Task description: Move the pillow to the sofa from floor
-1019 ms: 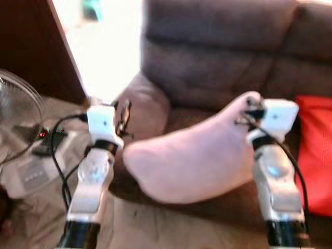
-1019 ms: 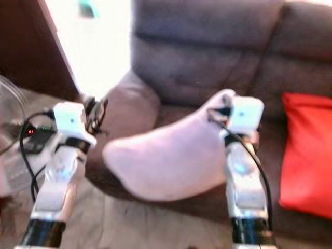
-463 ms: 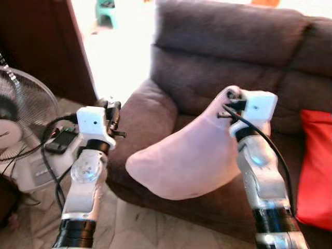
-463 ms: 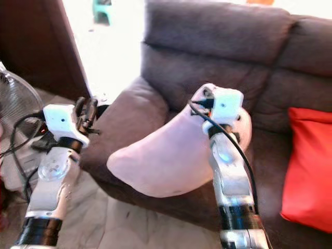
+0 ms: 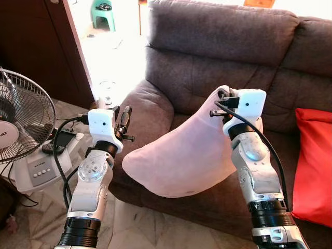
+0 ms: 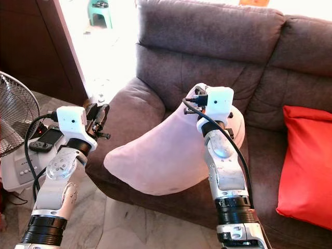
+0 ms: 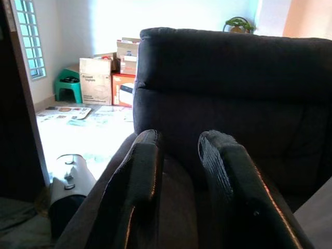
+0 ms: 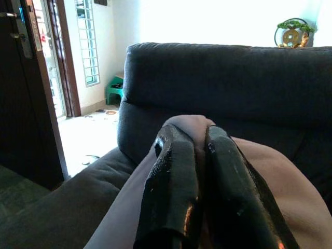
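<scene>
The right gripper is clenched on the top corner of the pale pink pillow, which hangs over the front edge of the dark brown sofa, its lower end beside the sofa's left armrest. The left gripper is raised near that armrest, fingers slightly parted and grasping nothing (only sofa shows between them). A red cushion lies on the seat to the right; a fan stands at the left.
</scene>
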`<state>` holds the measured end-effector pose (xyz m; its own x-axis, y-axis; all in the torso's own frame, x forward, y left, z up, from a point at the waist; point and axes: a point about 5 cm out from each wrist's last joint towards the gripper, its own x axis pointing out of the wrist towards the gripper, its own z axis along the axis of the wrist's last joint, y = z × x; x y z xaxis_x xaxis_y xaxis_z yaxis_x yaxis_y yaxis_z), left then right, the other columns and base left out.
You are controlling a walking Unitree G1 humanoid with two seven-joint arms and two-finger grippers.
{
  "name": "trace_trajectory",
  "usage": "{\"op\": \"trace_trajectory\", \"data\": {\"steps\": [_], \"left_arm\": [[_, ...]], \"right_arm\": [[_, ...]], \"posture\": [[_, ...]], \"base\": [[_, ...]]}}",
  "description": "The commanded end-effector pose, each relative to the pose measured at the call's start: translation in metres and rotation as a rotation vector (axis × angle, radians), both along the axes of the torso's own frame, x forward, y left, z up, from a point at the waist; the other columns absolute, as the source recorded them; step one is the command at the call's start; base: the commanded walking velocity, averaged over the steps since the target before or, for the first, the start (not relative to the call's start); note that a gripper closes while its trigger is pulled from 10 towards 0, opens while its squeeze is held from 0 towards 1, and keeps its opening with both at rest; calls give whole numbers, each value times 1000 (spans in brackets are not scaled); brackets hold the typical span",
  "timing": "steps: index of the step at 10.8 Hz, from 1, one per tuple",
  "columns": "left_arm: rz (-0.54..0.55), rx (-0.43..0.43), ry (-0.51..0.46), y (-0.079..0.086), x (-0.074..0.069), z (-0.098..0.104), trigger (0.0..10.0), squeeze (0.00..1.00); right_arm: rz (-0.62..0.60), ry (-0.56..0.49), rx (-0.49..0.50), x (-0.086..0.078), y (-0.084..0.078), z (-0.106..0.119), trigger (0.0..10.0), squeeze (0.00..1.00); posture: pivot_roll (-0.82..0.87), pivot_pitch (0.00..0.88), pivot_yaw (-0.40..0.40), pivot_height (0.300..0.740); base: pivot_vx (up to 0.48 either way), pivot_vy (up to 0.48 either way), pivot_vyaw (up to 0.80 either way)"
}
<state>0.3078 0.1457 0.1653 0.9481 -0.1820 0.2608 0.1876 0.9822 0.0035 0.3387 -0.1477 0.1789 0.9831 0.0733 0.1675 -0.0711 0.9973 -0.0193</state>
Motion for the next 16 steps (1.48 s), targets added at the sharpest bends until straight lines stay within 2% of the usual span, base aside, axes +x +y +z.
{"op": "trace_trajectory", "data": {"steps": [1, 3, 5, 11, 16], "left_arm": [[-5, -11, -14, -3, 1, 4, 10000, 0], [1, -22, -46, -3, 3, 12, 10000, 0], [-1, -22, -37, -3, 2, 10, 10000, 0], [10, -21, -30, -2, 3, 8, 10000, 0], [24, -25, -32, 0, 4, 8, 10000, 0]], "right_arm": [[7, -115, -6, 5, 1, 28, 10000, 0], [44, -130, -28, 5, 10, 31, 10000, 0], [62, -130, -60, 4, 15, 29, 10000, 0], [133, -86, -51, 3, 27, 19, 10000, 0], [191, -44, -56, 1, 40, 9, 10000, 0]], "posture": [[76, 0, -37, 740], [76, 0, -37, 740], [79, 0, -38, 740], [76, 0, -46, 740], [73, 0, -51, 740]], "base": [[0, 0, 0], [139, 0, 0], [336, 0, 0], [384, 0, 0], [235, 0, 0]]}}
